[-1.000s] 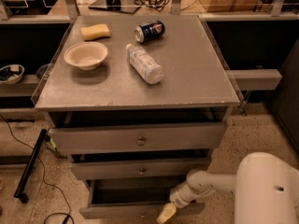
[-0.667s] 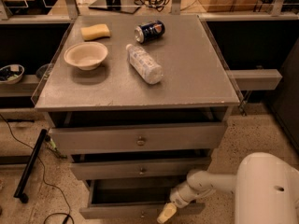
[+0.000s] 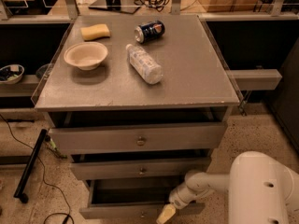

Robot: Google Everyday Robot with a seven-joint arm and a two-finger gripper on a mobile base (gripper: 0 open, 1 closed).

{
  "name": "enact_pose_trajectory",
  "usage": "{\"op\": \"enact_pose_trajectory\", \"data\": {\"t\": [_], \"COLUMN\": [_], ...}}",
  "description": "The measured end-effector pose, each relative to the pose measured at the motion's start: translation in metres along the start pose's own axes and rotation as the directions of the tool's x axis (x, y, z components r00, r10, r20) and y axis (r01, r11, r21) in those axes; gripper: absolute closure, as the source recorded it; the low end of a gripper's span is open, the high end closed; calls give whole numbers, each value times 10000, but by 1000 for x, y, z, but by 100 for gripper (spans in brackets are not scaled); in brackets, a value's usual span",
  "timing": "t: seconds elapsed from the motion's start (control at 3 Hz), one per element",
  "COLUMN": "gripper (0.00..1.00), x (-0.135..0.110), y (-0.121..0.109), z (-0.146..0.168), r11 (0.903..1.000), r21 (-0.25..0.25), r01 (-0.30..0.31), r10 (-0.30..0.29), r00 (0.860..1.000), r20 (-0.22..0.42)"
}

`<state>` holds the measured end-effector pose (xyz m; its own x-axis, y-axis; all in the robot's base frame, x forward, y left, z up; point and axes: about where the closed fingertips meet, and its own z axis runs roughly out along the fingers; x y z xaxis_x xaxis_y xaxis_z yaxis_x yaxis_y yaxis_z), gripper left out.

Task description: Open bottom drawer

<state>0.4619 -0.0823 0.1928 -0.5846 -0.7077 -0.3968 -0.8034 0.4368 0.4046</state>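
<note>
Speckled stone floor (image 3: pixel 261 134) surrounds a grey metal three-drawer cabinet (image 3: pixel 187 73). Its flat grey bottom drawer (image 3: pixel 112 212) stands partly pulled out, lowest of three. At that drawer's front, right of its small round knob (image 3: pixel 142 214), sits the yellow-tipped gripper (image 3: pixel 165 214); clenched or released, I cannot tell. Well above the drawer lie a clear plastic bottle (image 3: pixel 144 63) and a blue can (image 3: pixel 149 31).

Bowl (image 3: pixel 86 55) left of bottle (image 3: pixel 145 64) on cabinet top (image 3: pixel 196 69), hand (image 3: pixel 166 213) before bottom drawer (image 3: pixel 117 212), below two others.

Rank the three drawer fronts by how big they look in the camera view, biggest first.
1. Top drawer front
2. Middle drawer front
3. Bottom drawer front, just above the picture's lower edge

The gripper sits against the bottom drawer front, right of centre.
</note>
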Motion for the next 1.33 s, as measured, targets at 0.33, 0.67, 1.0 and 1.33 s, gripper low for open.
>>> {"op": "enact_pose_trajectory", "data": {"t": [0.33, 0.67, 1.0, 1.33], "gripper": [0, 2, 25, 48], "x": [7, 12, 12, 12], "y": [-3, -5, -5, -5], "z": [7, 12, 12, 12], "r11": [9997, 9991, 9991, 9990], "r21": [-110, -228, -229, -229], "r01": [-204, -371, -371, -371], "r10": [203, 367, 367, 367], "r00": [9997, 9992, 9992, 9992], "r20": [-138, -165, -165, -165]}}
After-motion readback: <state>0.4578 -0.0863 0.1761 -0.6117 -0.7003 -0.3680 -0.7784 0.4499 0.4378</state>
